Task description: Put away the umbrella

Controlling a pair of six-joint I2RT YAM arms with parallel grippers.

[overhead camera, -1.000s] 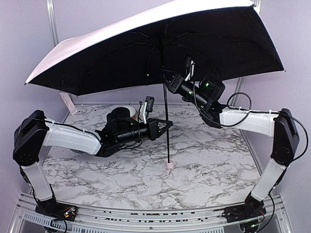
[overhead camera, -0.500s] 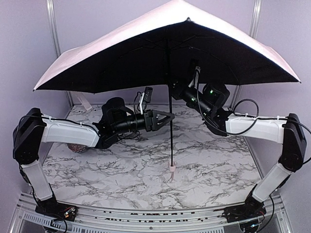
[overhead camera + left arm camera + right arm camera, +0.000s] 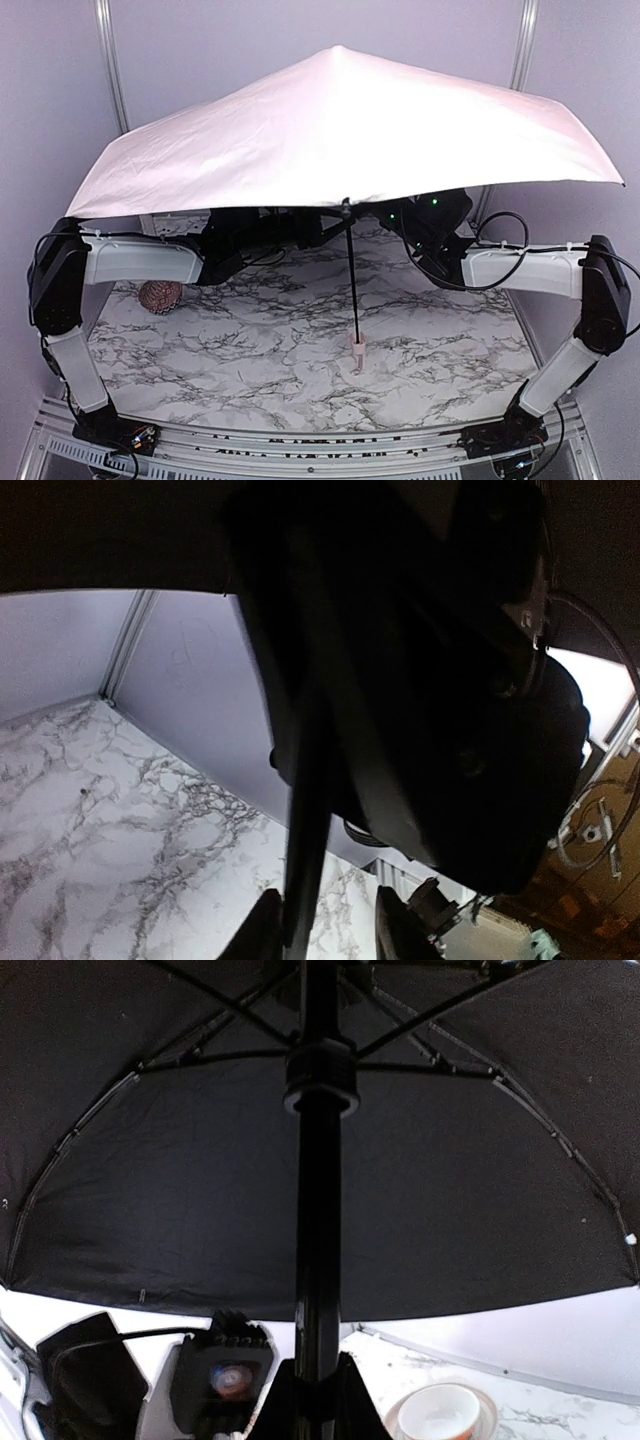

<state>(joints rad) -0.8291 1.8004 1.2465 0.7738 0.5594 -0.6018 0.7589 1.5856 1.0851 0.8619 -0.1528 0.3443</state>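
The umbrella is open. Its pale pink canopy (image 3: 340,130) spans the top view, and the thin black shaft (image 3: 352,280) runs down to the pink handle knob (image 3: 358,355) just above the table. Only the right gripper is hidden under the canopy there. In the right wrist view my right gripper (image 3: 316,1365) is shut on the shaft (image 3: 318,1220) below the runner (image 3: 320,1075), under the black lining (image 3: 150,1190). In the left wrist view my left gripper (image 3: 328,900) is open around the shaft (image 3: 305,850), which lies against one finger (image 3: 262,930), with a gap to the other.
A reddish-pink knobbly ball (image 3: 160,296) lies on the marble table (image 3: 250,370) at the left, under the left arm (image 3: 140,262). An orange-and-white bowl (image 3: 440,1412) stands near the back wall. The right arm (image 3: 515,268) reaches in from the right.
The umbrella has tipped towards the camera and come lower. Its pink outside now shows and hides the right gripper. The handle knob has shifted slightly right. The left arm has moved up close under the canopy.
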